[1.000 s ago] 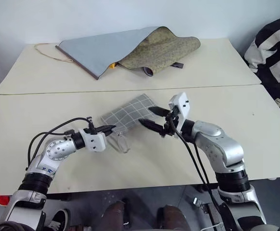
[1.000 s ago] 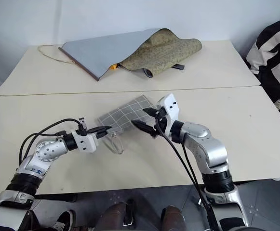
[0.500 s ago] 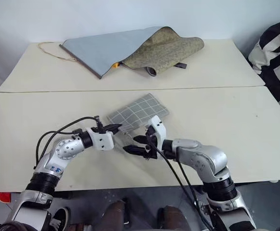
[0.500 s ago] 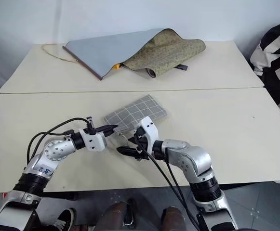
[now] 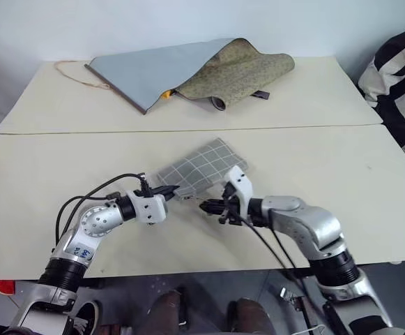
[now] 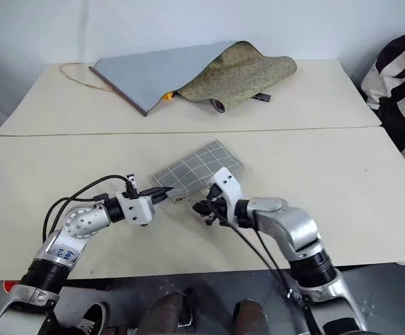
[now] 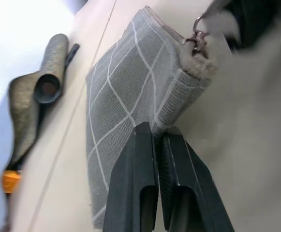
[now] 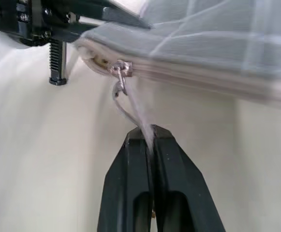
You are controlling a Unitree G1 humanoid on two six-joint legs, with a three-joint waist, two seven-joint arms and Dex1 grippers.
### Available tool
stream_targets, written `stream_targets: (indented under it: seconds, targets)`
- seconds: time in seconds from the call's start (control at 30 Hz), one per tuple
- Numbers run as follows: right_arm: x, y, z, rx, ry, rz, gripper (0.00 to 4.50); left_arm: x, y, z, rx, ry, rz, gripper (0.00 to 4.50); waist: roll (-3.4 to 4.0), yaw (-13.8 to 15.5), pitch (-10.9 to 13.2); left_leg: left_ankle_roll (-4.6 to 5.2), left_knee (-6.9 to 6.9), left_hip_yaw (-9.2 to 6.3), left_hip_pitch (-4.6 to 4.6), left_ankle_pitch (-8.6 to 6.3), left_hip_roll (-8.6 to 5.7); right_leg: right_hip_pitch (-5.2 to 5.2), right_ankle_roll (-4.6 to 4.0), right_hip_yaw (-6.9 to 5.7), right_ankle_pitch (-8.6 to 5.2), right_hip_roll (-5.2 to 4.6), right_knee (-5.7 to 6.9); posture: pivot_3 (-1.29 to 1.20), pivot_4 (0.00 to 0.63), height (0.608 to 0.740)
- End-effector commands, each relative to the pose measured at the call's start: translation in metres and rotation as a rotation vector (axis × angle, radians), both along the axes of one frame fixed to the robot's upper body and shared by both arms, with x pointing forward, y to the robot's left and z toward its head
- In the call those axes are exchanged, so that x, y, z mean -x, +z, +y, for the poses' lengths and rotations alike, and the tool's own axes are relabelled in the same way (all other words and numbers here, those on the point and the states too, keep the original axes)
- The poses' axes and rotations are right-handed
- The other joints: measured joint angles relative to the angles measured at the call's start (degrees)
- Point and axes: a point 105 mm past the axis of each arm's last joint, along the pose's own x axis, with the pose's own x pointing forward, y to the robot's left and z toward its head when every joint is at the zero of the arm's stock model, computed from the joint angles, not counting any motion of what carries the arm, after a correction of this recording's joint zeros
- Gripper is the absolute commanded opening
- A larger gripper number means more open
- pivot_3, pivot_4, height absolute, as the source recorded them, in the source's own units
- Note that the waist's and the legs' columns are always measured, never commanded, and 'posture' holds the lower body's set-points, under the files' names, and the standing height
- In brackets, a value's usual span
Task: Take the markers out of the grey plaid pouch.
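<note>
The grey plaid pouch (image 5: 203,164) lies near the middle of the front counter (image 5: 341,181), its near corner lifted. The left gripper (image 7: 158,137) is pressed together on that corner's fabric. The right gripper (image 8: 149,133) is pinched on the pouch's clear wrist loop (image 8: 125,104), which hangs from a metal ring at the zipper end. A folded patterned cloth (image 5: 188,66) lies on the far counter.
</note>
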Motion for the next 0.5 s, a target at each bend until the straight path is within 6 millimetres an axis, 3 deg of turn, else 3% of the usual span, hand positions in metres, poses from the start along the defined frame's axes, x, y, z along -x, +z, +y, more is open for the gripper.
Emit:
stream_targets:
  seconds: [0.03,0.3,0.5]
  targets:
    - [-0.011,0.026,-0.014,-0.032,0.004,-0.096,0.06,0.005,0.012,0.007,0.048,-0.019,0.006,0.0,-0.02,-0.3,0.0,-0.02,0.0,0.0,-0.01,0.01,0.03,0.01,0.0,-0.04,0.0,0.02,0.0,0.0,0.15,0.74]
    - [-0.052,0.029,-0.08,0.086,-0.18,-0.189,0.06,0.021,0.023,0.03,0.146,-0.061,0.079,0.0,-0.08,-0.7,0.0,0.0,0.03,0.0,-0.01,0.01,0.0,0.09,0.0,-0.15,0.0,-0.03,0.0,0.0,0.15,0.74]
    - [-0.06,0.03,-0.109,0.139,-0.237,-0.22,0.06,0.019,0.032,0.047,0.182,-0.019,0.076,0.0,-0.09,-1.0,0.1,0.0,0.03,0.0,-0.01,0.01,0.01,0.1,0.0,-0.16,0.0,-0.02,-0.01,0.0,0.15,0.74]
